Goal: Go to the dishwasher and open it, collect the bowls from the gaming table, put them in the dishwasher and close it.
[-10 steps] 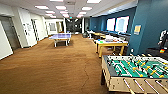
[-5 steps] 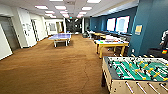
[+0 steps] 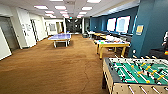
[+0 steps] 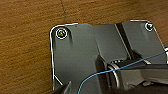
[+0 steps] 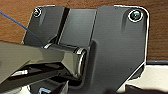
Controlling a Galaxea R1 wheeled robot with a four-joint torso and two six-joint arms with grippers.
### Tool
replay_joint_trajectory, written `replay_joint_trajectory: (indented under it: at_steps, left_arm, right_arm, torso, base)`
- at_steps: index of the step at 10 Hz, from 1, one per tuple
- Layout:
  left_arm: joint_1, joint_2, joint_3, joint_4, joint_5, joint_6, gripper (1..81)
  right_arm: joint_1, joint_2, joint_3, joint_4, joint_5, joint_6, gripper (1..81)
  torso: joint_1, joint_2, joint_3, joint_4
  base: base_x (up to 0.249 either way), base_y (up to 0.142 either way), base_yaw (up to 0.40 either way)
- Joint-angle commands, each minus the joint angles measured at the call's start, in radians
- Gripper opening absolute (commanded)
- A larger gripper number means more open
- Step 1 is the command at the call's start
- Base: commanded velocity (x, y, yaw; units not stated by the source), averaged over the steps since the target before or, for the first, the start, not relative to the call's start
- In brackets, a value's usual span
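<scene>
1. The gaming table (image 3: 111, 44), white-topped with yellow rim and legs, is standing ahead on the right, beyond the foosball table (image 3: 136, 75).
2. Items are lying on its worktop, too blurred to identify.
3. A blue table-tennis table (image 3: 60, 37) is standing farther down the brown carpet (image 3: 50, 70).
4. Jaws: state cannot be determined on either arm.

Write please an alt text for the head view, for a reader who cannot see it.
A large carpeted games room: the gaming table with white top and yellow rim stands ahead on the right, a foosball table nearest, a blue ping-pong table further back on the left.
</scene>
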Motion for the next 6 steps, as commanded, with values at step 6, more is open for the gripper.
replay_joint_trajectory:
  at_steps: [6]
  left_arm:
    - [-0.051, -0.003, -0.003, -0.001, 0.042, -0.003, 81.1]
  right_arm:
    - [0.053, 0.003, 0.001, -0.001, -0.048, -0.001, 81.1]
  torso:
    - [0.0, 0.0, 0.0, 0.0]
  base:
    - [0.122, 0.0, 0.0]
